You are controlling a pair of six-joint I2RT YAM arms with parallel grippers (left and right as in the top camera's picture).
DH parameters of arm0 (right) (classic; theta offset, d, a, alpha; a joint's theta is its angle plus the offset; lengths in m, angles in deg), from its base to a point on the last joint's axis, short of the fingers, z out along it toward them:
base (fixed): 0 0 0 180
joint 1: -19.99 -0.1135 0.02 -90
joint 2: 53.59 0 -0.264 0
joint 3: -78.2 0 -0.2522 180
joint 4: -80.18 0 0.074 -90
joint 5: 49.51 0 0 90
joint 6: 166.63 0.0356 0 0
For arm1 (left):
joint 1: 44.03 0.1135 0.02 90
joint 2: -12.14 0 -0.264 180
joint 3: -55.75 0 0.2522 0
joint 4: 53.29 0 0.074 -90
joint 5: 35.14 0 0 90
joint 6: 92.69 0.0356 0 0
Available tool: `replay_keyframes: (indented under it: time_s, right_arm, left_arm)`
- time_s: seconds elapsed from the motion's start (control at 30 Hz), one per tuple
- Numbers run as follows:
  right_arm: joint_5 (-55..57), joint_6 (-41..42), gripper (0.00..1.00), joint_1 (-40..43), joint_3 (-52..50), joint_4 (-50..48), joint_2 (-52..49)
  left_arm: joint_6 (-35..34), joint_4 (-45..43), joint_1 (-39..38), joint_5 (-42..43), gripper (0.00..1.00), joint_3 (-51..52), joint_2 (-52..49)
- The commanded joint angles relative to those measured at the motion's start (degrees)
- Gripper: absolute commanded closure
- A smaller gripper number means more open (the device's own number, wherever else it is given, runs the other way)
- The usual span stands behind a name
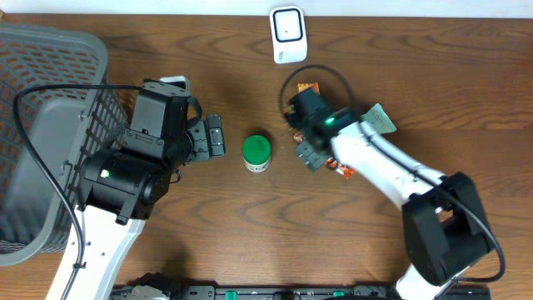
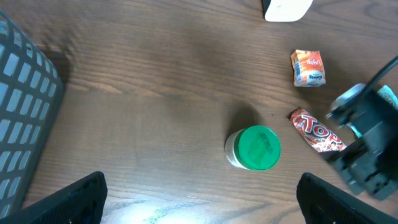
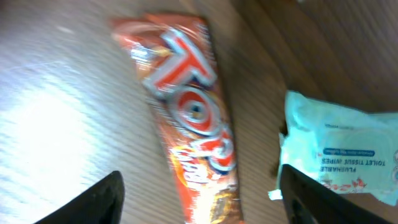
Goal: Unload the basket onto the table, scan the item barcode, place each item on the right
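Dark wood-grain counter [image 1: 208,233] carries everything. Nearest the robot's side, the left pincer [image 2: 202,180] stands with its fingers wide apart and nothing between them, facing the green-lidded jar [image 1: 256,152], which stands upright just ahead of it.

A little farther on and to the right, the right pincer [image 3: 199,177] hangs directly over the candy bar [image 3: 193,118], which I take to be the item to scan. The bar lies flat on the counter, not lifted. Its fingers stand apart, one on either side of the wrapper, and grip nothing. In the right wrist view the bar's long axis runs up and down between the fingers, so closing them would catch it across its narrow width. The right arm is plainly the nearer one; the left is well apart, with the jar between.

Just beside the bar lies a pale wipes pack [image 3: 339,149], close enough to get snagged. Farthest off, at the back edge, stands the white scanner [image 1: 287,33].
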Motion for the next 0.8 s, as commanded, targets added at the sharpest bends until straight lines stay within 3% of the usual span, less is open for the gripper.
replay_keyframes:
  time_s: [0.0, 0.23, 0.43, 0.6, 0.77]
  right_arm:
    - [-8.1, -4.4, 0.29, 3.2, 0.5, 0.1, -0.3]
    - [-12.5, -5.5, 0.37, 4.9, 0.3, -1.5, -2.2]
    - [-12.3, -5.4, 0.53, 4.9, 0.3, -2.1, -6.9]
    - [-7.9, -4.5, 0.59, 5.1, 0.3, -0.6, -8.2]
    - [-7.1, -3.7, 0.75, 5.5, 0.3, -0.6, -8.2]
  left_arm:
    - [0.5, 0.1, 0.3, -0.8, 0.02, -0.4, -0.3]
    - [0.5, 0.1, 0.3, -0.8, 0.02, -0.4, -0.3]
    - [0.5, 0.1, 0.3, -0.8, 0.02, -0.4, -0.3]
    - [0.5, 0.1, 0.3, -0.7, 0.02, -0.4, -0.3]
    - [0.5, 0.1, 0.3, -0.8, 0.02, -0.4, -0.3]
